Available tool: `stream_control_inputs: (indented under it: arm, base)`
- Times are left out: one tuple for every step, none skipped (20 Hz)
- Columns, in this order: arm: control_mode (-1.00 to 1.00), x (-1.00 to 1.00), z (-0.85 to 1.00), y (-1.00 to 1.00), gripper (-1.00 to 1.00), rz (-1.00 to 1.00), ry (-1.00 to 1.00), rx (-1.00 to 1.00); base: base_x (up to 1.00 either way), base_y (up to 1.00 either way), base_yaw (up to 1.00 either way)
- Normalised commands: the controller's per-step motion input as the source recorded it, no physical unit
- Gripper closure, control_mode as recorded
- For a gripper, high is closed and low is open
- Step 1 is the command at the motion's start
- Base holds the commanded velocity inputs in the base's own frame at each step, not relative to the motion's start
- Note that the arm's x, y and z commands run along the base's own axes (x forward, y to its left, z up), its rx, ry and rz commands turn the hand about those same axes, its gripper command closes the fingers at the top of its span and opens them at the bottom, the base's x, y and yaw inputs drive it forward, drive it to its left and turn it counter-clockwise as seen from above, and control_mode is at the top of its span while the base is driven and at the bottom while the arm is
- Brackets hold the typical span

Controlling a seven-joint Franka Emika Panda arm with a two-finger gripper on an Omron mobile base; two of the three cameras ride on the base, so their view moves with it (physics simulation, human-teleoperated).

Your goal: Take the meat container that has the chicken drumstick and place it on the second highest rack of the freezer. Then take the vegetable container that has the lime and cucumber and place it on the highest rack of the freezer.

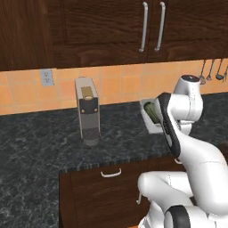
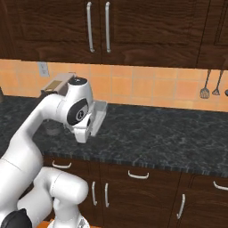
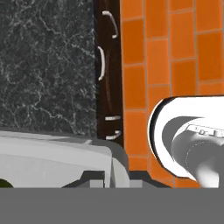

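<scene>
I judge pickup done: vegetable container (image 1: pixel 152 116) with cucumber (image 1: pixel 152 112) is held above the table (image 1: pixel 40 147), so I carry it by its rim to the freezer; pincer state I cannot tell.

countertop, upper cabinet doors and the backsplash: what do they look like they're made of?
Countertop: looks like polished dark granite or marble, black with pale grey veining. Upper cabinet doors: dark brown wood grain, probably varnished, with brushed-metal bar handles. Backsplash: orange square tiles with pale grout lines, likely ceramic.

Coffee machine (image 1: pixel 87 116) on counter (image 1: pixel 40 147) — vegetable container (image 1: pixel 151 116) to its right.
</scene>
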Motion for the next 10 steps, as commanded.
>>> stream_control_inputs:
  arm:
    - [-1.0, -0.26, 0.09, 0.0, 1.0, -0.07, 0.0, 0.0]
    - [-1.0, -0.26, 0.12, 0.0, 1.0, -0.05, 0.0, 0.0]
    - [-1.0, -0.28, 0.09, -0.03, 1.0, 0.0, 0.0, 0.0]
    - [-1.0, -0.39, 0.06, -0.12, 1.0, 0.0, 0.0, 0.0]
    - [-1.0, -0.44, 0.03, -0.13, 1.0, 0.0, 0.0, 0.0]
    - [-1.0, -0.46, 0.0, -0.13, 1.0, 0.0, 0.0, 0.0]
    - [-1.0, -0.54, 0.0, -0.17, 1.0, 0.0, 0.0, 0.0]
    - [-1.0, -0.64, 0.0, -0.19, 1.0, 0.0, 0.0, 0.0]
    - [1.0, 0.0, 0.0, 0.0, 1.0, 0.0, 0.0, 0.0]
    - [1.0, 0.0, 0.0, 0.0, 1.0, 0.0, 0.0, 0.0]
  base:
    - [0.0, 0.0, 0.0]
    - [0.0, 0.0, 0.0]
    - [0.0, 0.0, 0.0]
    - [0.0, 0.0, 0.0]
    - [0.0, 0.0, 0.0]
    - [0.0, 0.0, 0.0]
    - [0.0, 0.0, 0.0]
    - [0.0, 0.0, 0.0]
    - [-0.63, -0.21, 0.0]
    - [-0.63, -0.3, 0.0]
